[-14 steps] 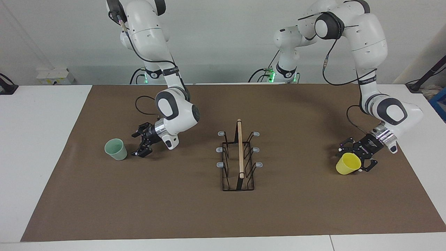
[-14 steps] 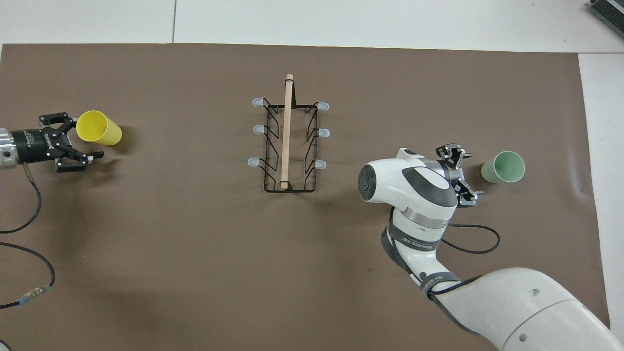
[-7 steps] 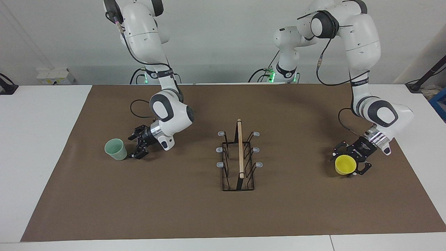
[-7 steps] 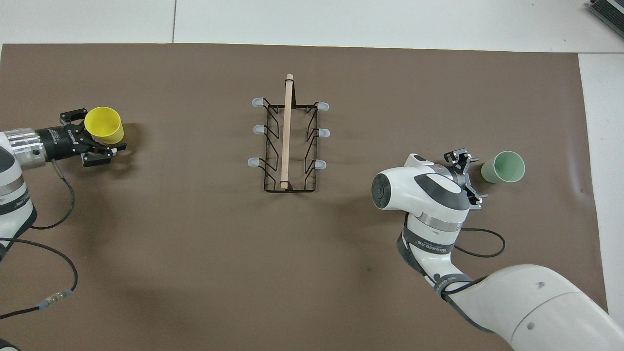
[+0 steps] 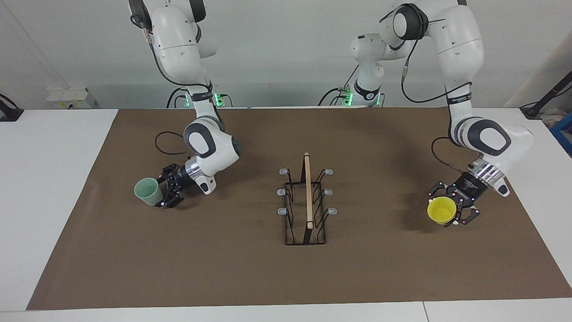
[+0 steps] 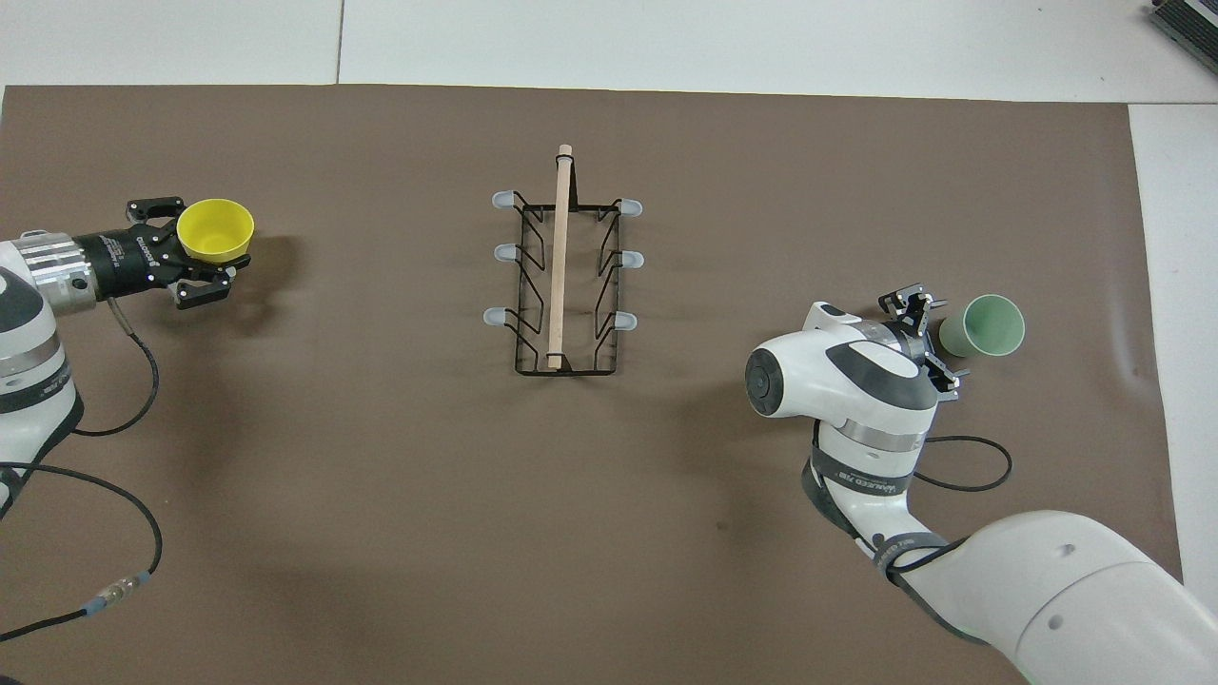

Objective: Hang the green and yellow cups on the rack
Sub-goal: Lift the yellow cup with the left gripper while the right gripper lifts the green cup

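Two robot arms work at opposite ends of a brown-covered surface (image 5: 286, 277), a wire rack (image 5: 307, 201) standing between them. The left gripper (image 5: 451, 209) has clenched on the yellow cup (image 5: 441, 210), which appears lifted just clear of the surface at the left arm's end, its mouth tipped up. At the right arm's end the right gripper (image 5: 164, 192), fingers spread wide, sits low against the side of the green cup (image 5: 148, 191), which stands on the surface ungrasped.

The risk from here looks twofold. The yellow cup is smooth and tapered, and a grasp near the rim could let it slip or swing during the carry. The green cup is light, and a finger that nudges before closing could tip it or push it away.

Nothing lies between either cup and the rack. Its six padded prongs (image 5: 283, 171) are all bare, and the long wooden bar (image 5: 308, 190) along the top is what a cup could catch on.
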